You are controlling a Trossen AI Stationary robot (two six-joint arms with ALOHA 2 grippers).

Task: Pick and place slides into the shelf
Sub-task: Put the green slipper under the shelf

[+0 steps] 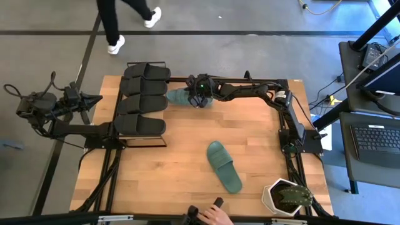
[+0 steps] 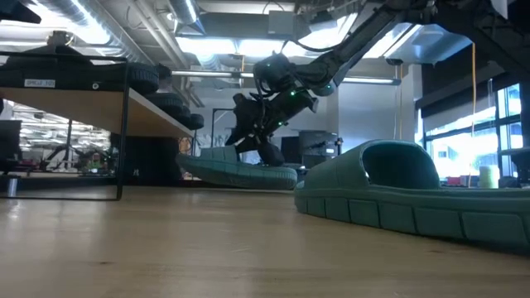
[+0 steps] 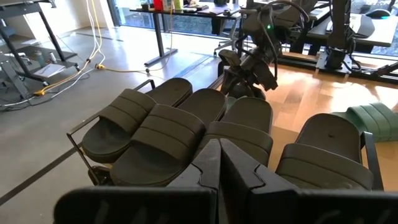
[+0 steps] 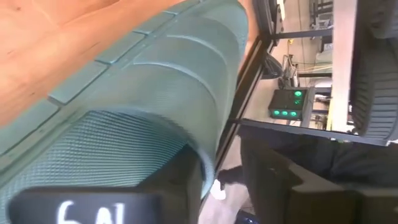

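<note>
- Right gripper (image 1: 199, 99): closed on one teal slide (image 1: 180, 97), held beside the shelf (image 1: 157, 141). In the low view the slide's toe sits slightly off the tabletop (image 1: 162, 175); the grip point is hidden by the wrist.
- Four black slides (image 1: 140, 103) cover the shelf top; its board is almost fully hidden.
- Second teal slide (image 1: 224, 165): lies mid-table, well apart.
- Left gripper (image 3: 219, 163): left of the shelf, fingers together, empty.
- Potted plant (image 1: 287, 197): table corner.
- A person's hand (image 1: 214, 217), cut off, at the near edge.
</note>
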